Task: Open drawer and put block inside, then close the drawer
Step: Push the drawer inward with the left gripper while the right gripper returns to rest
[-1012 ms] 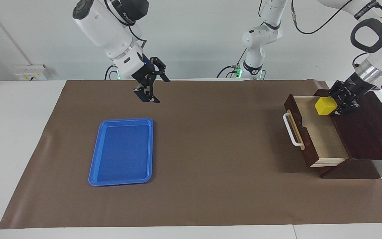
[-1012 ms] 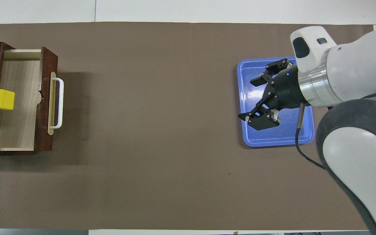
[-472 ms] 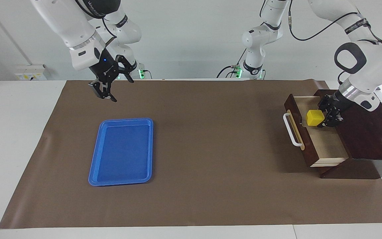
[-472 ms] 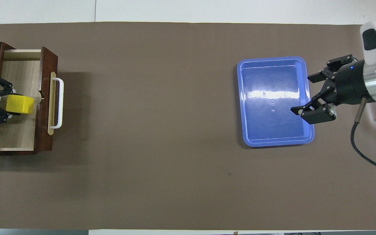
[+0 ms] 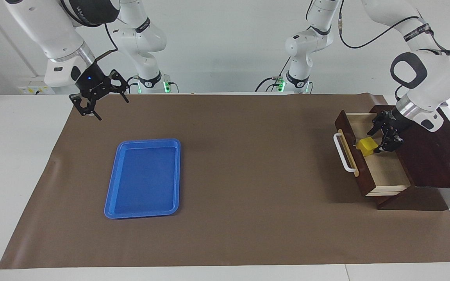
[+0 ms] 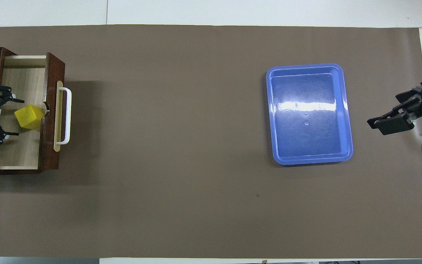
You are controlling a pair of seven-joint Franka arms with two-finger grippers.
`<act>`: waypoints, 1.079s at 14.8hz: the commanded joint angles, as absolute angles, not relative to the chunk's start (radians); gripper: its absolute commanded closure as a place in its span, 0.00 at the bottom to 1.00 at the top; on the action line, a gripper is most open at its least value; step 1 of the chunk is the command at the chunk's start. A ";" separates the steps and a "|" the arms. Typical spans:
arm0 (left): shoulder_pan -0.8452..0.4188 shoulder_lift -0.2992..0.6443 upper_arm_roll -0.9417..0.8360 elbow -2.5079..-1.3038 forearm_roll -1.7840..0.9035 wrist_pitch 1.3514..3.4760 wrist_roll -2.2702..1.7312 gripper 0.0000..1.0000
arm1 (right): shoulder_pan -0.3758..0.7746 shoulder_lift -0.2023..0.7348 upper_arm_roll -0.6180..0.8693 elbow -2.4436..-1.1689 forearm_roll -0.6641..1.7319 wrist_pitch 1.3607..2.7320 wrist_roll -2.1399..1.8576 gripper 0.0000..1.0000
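Overhead view: drawer stands pulled out from the dark wooden box at the left arm's end of the surface, pale interior exposed, white bar handle facing the middle of the brown mat.

Block sits inside the drawer, tilted on an edge or corner (not flat on a face), close against the inner side of the drawer front, roughly midway along its length.

Left claw is over the drawer interior, on the box side of the block. Fingers spread wide, one to each side of the block's line. Block lies just ahead of the fingertips, a gap visible to each; nothing gripped. Facing view agrees: left claw low in the drawer, block just beside it and free of the fingers.

Right claw hangs in the air over the edge of the mat at the right arm's end of the surface, well apart from the blue tray. Spread wide, holding nothing. Overhead, only part of the right claw shows at the frame edge, beside the tray and clear of it.
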State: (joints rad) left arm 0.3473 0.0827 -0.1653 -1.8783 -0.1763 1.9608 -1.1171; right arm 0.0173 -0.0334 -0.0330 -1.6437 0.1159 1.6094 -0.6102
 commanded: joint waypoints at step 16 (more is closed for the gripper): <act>0.218 0.067 -0.160 -1.925 0.072 2.031 -1.477 0.00 | -0.058 -0.061 -0.020 -1.579 -0.054 1.420 -0.080 0.00</act>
State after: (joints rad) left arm 0.1736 0.0839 -0.1548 -1.9069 0.0471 1.9938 -1.4798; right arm -0.0338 -0.0586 -0.0356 -1.5950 -0.0487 1.4166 -0.0961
